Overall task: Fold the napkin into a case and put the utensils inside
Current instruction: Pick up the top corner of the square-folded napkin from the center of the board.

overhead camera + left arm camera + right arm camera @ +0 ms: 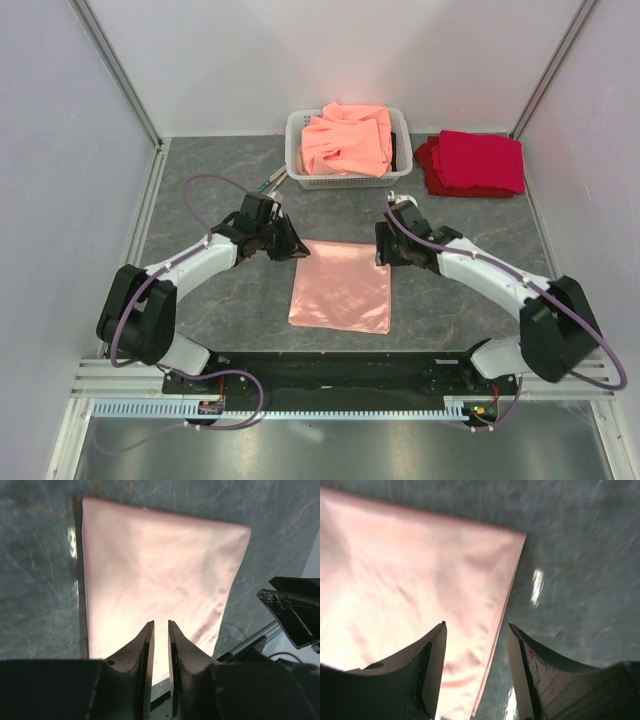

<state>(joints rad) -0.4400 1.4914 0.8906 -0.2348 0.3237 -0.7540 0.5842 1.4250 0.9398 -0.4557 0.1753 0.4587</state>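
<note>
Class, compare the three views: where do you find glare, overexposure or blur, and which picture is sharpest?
Top view: sharpest, evenly lit, mild sheen on the napkin. Left wrist view: napkin washed out near the dark left fingers, glare patch on the table. Right wrist view: whole picture soft, a bright glare streak on the table, right fingers nearly black.

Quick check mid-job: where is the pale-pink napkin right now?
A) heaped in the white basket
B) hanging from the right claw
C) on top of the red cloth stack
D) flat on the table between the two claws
D: the napkin lies spread flat on the table, with the left claw and the right claw at its two far corners.
</note>
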